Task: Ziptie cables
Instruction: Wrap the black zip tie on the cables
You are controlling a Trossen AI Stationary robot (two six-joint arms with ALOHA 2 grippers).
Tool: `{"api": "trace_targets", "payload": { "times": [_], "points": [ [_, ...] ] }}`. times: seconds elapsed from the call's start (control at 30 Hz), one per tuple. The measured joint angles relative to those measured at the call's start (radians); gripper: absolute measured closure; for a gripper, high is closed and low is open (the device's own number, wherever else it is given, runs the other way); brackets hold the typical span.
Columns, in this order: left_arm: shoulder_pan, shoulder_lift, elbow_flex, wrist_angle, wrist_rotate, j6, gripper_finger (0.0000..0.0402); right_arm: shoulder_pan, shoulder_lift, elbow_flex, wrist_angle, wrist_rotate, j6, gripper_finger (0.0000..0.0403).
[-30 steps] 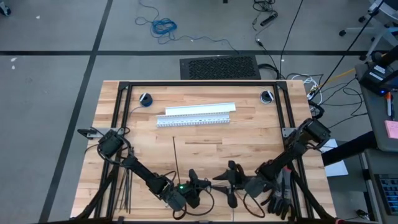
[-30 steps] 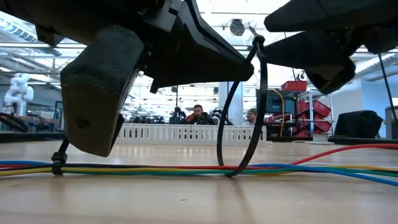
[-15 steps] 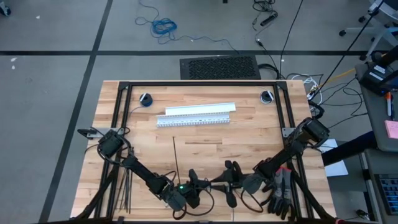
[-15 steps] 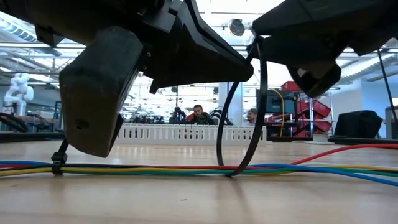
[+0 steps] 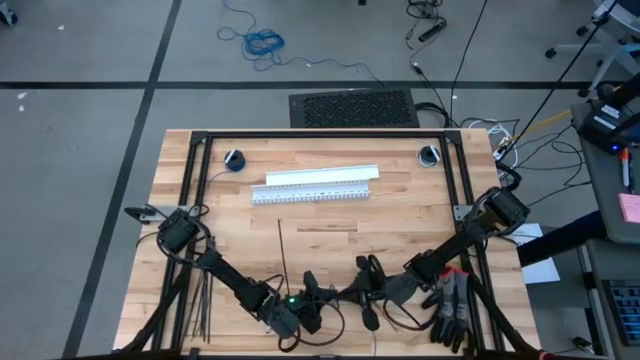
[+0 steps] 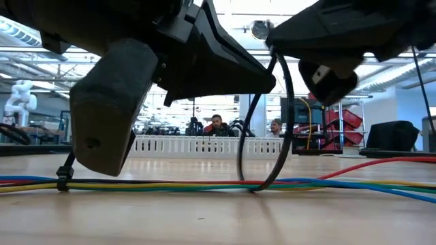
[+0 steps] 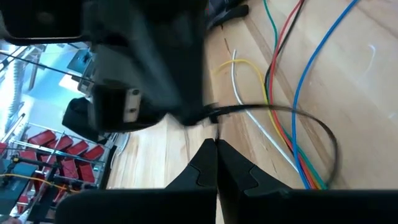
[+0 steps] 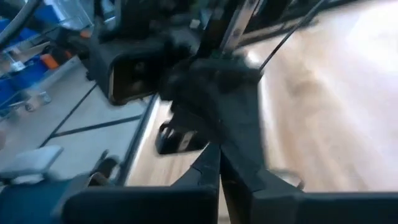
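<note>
The cables [image 6: 170, 184], a bundle of red, blue, green and yellow wires, lie flat along the table's near edge, also seen in the left wrist view [image 7: 298, 93]. A black ziptie [image 6: 287, 129] stands as an upright loop around them, its bottom passing under the bundle. My left gripper [image 5: 325, 297] and my right gripper [image 5: 358, 290] meet tip to tip above the bundle, both shut at the loop's top. Another ziptie [image 6: 65, 177] is cinched around the bundle farther left. My left gripper [image 7: 216, 144] is shut at the ziptie's joined top [image 7: 214, 115], which shows just past its fingertips. It comes slanting down from the table's left. The loop [image 7: 329, 140] hangs from there around the cables, which stay on the table. My right gripper [image 6: 276, 41] is shut over the ziptie's upper end [image 6: 278, 62], coming from the table's right, a little above the left fingertip. The gripper itself hides the place of contact. The strap runs down from it in a slack curve.
A white slotted channel [image 5: 315, 185] lies across the table's middle. A single black strip [image 5: 283, 250] lies behind the grippers, and several more strips [image 5: 203, 300] lie at the near left. Dark gloves [image 5: 450, 315] sit at the near right. People [image 6: 218, 124] sit in the room beyond.
My right gripper has moved toward the table's left, up to my left gripper, and now covers the ziptie's upper end, which stood free a second ago. The loop and the cables have stayed in place.
</note>
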Motion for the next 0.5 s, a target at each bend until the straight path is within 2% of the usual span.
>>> {"api": "trace_targets", "payload": {
  "times": [0.27, 0.5],
  "points": [
    [-0.026, 0.000, 0.000, -0.019, 0.033, -0.025, 0.0402, -0.035, -0.002, 0.000, 0.102, 0.112, -0.149, 0.0403],
    [-0.033, 0.000, 0.001, -0.044, 0.030, -0.051, 0.0402, -0.046, -0.003, 0.000, 0.149, 0.106, -0.179, 0.0403]
  ]
}}
